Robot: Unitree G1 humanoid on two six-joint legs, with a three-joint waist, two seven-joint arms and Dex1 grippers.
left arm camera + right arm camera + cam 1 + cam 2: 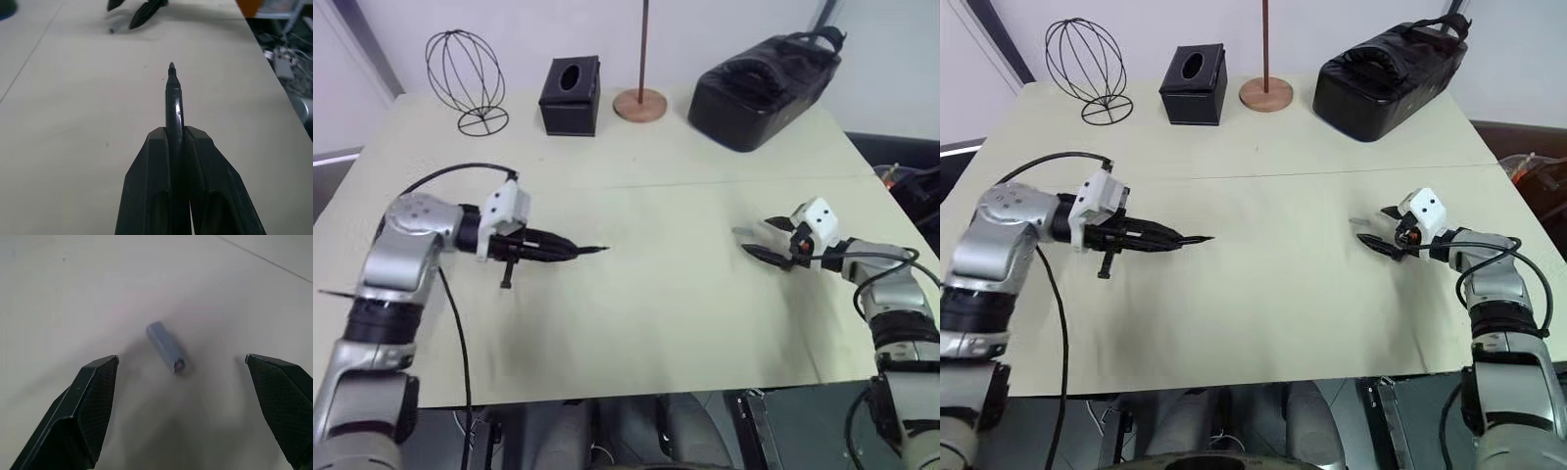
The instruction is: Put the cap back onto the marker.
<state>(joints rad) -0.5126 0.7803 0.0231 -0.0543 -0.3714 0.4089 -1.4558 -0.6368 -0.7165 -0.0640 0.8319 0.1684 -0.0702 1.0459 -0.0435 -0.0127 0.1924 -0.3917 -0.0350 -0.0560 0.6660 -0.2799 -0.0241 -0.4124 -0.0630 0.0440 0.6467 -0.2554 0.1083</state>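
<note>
Beige desk [636, 323] | your left gripper [570, 249] pinches the marker [590, 251], tip toward right edge | your right gripper [182, 382] spread, nearer the cap [166, 346], lying aslant between its fingers near right edge

Bare table [666, 313] lies open between the left gripper [570, 248] and right gripper [751, 242]; wire frame [466, 76], tissue box [570, 95], rod stand [640, 103] and black bag [764, 83] crowd the far edge.
</note>
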